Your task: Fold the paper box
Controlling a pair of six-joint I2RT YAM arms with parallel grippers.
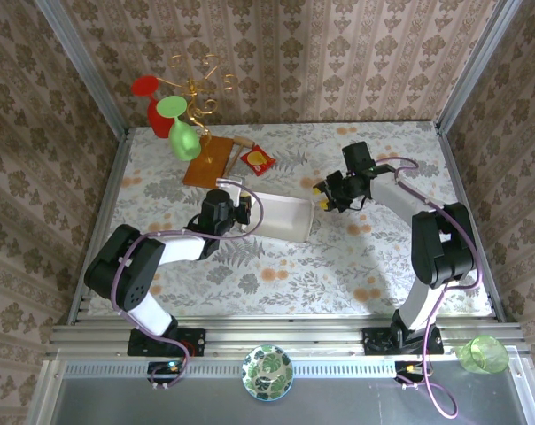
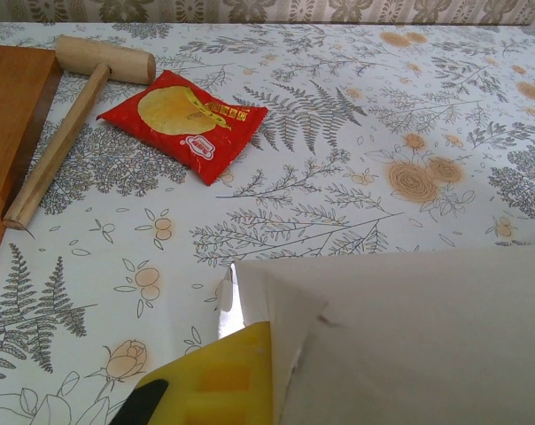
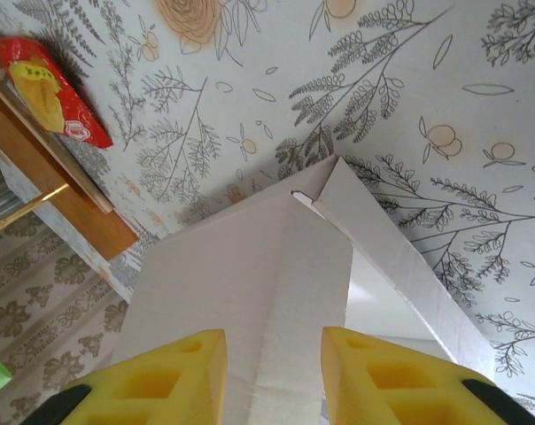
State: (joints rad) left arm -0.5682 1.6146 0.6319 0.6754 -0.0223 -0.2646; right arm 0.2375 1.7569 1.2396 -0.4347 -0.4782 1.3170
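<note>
- The paper box point(image 1: 276, 217) is located mid-table; the left gripper point(image 1: 241, 211) is clamped on its 9 o'clock edge.
- The right gripper point(image 3: 274, 372) is parted, straddling the 3 o'clock panel.
- Risk: the panel may be creased off-line if squeezed askew.

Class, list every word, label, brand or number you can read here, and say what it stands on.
On the red snack packet: a small logo and a line of print, both too blurred to read.
On the paper box: no print seen.
Readable text: none.
</note>
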